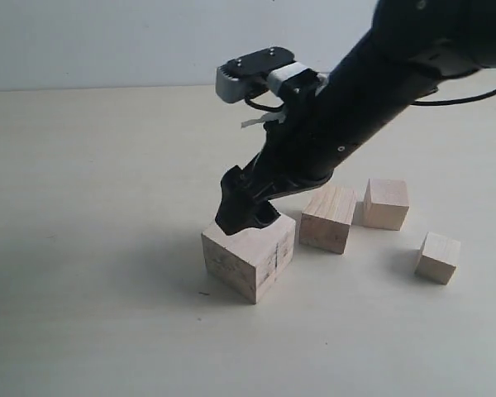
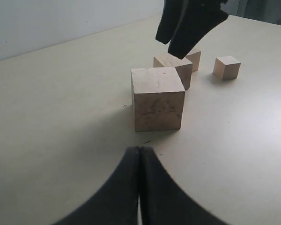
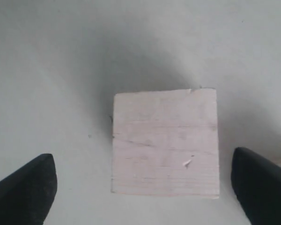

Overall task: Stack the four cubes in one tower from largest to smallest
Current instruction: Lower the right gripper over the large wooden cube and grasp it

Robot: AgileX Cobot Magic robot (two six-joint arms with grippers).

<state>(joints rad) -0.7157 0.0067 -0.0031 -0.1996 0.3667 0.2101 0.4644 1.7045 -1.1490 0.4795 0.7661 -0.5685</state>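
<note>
Hovering over the largest cube [image 1: 241,260] — right fingers [image 3: 25,190] spread wide.

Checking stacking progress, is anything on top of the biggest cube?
Nothing rests on the biggest cube; the open right tool hangs over its bare top. In the exterior view that tool covers one top corner.

The right arm [image 1: 372,83] is entering the exterior view from 2 o'clock and slanting down toward 8 o'clock, reaching as far as mid-scene. A grey wrist housing [image 1: 252,73] is riding on the arm's upper side. The right gripper [image 1: 246,217] is pointing downward, its fingers [image 3: 25,190] standing wide apart and clamping nothing. The left gripper [image 2: 139,157] is raised above the table, both fingers pressed together along their visible length, holding nothing.
</note>
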